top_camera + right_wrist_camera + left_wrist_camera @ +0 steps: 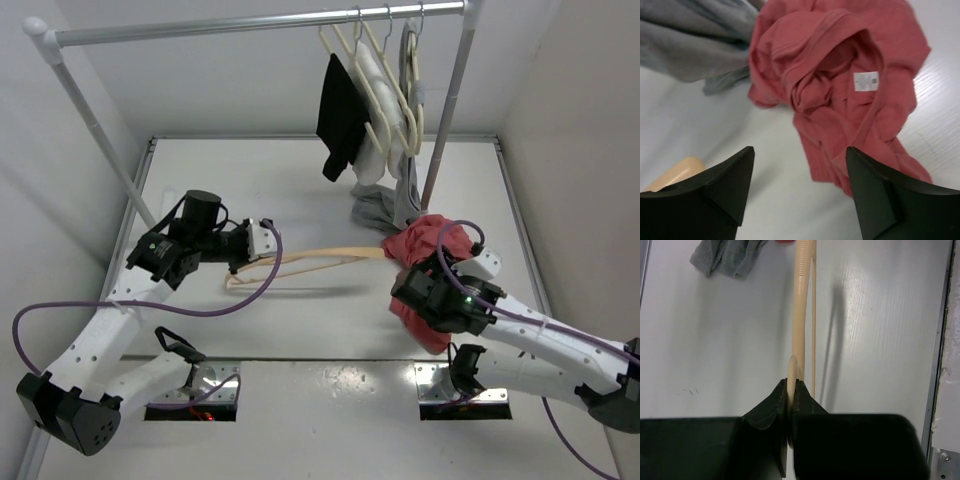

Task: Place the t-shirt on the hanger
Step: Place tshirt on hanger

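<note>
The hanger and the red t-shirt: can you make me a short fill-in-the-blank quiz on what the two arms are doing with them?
The left gripper is ____ on the hanger.
The right gripper hovers over the t-shirt with its jaws ____.
The t-shirt's white label shows in the ____ wrist view.
Missing words: shut, open, right.

Crumpled t-shirt (pixel 840 85) beyond wide-spread gripper (pixel 799 152)

bright, even white light, soft shadow beside the hanger (pixel 799 315), wrist views blurred up close.
</note>
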`<control>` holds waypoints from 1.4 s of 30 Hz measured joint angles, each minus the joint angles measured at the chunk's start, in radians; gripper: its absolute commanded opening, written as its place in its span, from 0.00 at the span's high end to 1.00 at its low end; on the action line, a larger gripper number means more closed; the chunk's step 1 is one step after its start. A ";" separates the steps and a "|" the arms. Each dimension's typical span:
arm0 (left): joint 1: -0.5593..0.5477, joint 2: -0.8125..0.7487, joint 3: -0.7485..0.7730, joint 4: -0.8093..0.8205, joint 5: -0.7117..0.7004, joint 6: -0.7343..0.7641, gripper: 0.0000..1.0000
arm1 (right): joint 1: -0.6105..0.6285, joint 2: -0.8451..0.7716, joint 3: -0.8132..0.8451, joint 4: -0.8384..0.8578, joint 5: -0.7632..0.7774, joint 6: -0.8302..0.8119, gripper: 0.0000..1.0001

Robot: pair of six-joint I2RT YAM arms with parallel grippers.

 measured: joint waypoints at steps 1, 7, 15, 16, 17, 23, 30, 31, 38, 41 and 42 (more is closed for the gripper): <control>0.000 0.000 0.000 0.000 -0.001 0.000 1.00 | -0.005 0.010 -0.011 -0.013 0.012 0.033 0.23; -0.010 -0.001 0.000 0.002 -0.001 -0.005 1.00 | -0.071 0.189 0.007 -0.018 0.053 0.072 0.17; -0.010 -0.035 0.000 0.002 0.006 -0.027 1.00 | -0.255 0.349 -0.012 0.174 0.030 -0.108 0.20; -0.010 -0.042 0.000 0.002 0.008 -0.028 1.00 | -0.282 0.379 -0.010 0.192 0.029 -0.129 0.20; -0.010 -0.050 0.000 0.002 0.008 -0.031 1.00 | -0.305 0.413 -0.008 0.209 0.024 -0.153 0.20; -0.010 -0.078 0.000 0.002 0.008 -0.043 1.00 | -0.405 0.500 -0.023 0.336 -0.048 -0.278 0.31; -0.010 -0.092 0.000 0.002 0.000 -0.048 1.00 | -0.449 0.497 -0.123 0.534 -0.132 -0.438 0.78; -0.010 -0.092 0.000 0.002 0.000 -0.049 1.00 | -0.450 0.494 -0.129 0.562 -0.147 -0.463 0.83; -0.010 -0.095 0.000 0.002 -0.018 -0.050 1.00 | -0.452 0.417 -0.180 0.698 -0.242 -0.611 1.00; -0.010 -0.109 -0.002 0.003 -0.060 -0.050 1.00 | -0.444 0.348 -0.207 0.760 -0.316 -0.702 1.00; -0.010 -0.117 -0.007 0.006 -0.082 -0.052 1.00 | -0.440 0.315 -0.222 0.789 -0.351 -0.734 1.00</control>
